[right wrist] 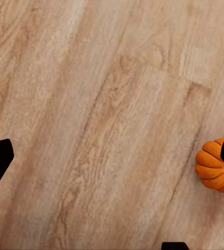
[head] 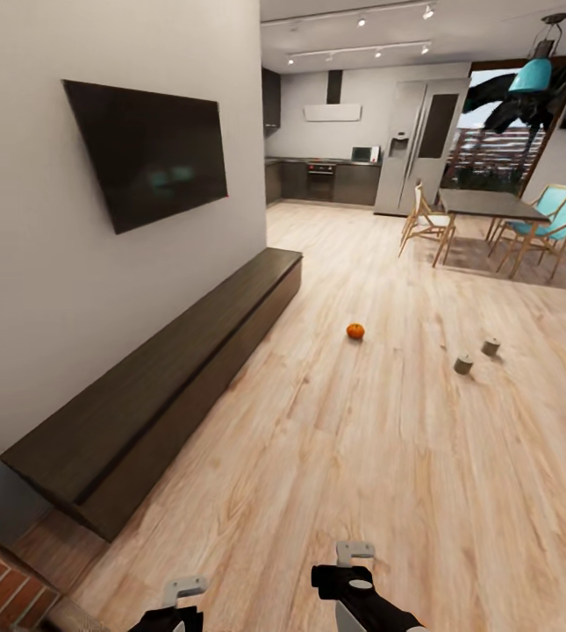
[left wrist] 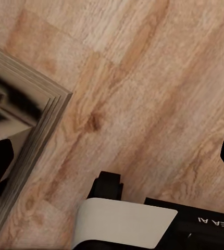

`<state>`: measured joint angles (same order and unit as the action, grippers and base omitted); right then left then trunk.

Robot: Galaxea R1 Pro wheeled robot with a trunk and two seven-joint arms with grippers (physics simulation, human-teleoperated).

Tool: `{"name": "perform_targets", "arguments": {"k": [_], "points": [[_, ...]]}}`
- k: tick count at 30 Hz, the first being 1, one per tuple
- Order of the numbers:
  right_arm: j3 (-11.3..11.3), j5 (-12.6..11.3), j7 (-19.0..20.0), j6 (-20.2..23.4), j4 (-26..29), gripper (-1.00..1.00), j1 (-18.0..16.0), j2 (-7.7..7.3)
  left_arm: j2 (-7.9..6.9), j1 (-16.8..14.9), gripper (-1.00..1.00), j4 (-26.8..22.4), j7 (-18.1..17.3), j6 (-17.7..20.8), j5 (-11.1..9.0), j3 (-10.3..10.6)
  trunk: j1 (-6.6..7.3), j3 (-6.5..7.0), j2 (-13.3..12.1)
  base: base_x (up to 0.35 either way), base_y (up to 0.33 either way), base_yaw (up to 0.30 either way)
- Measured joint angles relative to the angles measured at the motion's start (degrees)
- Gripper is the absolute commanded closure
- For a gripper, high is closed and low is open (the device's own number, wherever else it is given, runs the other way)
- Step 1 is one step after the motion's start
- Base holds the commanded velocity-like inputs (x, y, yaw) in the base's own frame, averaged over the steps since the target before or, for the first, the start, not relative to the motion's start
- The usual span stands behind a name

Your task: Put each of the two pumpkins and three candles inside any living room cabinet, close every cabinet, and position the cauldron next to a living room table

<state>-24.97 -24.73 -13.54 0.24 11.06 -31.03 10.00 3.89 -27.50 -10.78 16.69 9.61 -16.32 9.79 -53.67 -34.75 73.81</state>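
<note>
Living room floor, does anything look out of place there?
Yes. A pumpkin and two candles sit loose on the bare plank floor, away from the cabinet, whose fronts look closed. Another pumpkin lies on the floor in the right wrist view.

My right gripper [right wrist: 112, 161] hangs spread wide over the plank floor [right wrist: 101, 104] (a pumpkin [right wrist: 214, 165] beside one fingertip).
</note>
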Motion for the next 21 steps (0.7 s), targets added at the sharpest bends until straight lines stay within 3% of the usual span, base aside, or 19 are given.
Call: {"name": "perform_targets", "arguments": {"k": [10,21], "points": [[0.1,0.1,0.0,0.0,0.0,-1.0,0.0,0.0,0.0,0.0,-1.0,0.0,0.0,0.0,0.0,0.0,0.0,-0.01,0.0,0.0,-0.148,0.043],[0.1,0.0,0.0,0.0,0.0,-1.0,0.0,0.0,-0.09,0.0,-1.0,0.0,0.0,0.0,0.2,0.0,0.01,-0.01,0.0,0.083,-0.016,0.0]]}}
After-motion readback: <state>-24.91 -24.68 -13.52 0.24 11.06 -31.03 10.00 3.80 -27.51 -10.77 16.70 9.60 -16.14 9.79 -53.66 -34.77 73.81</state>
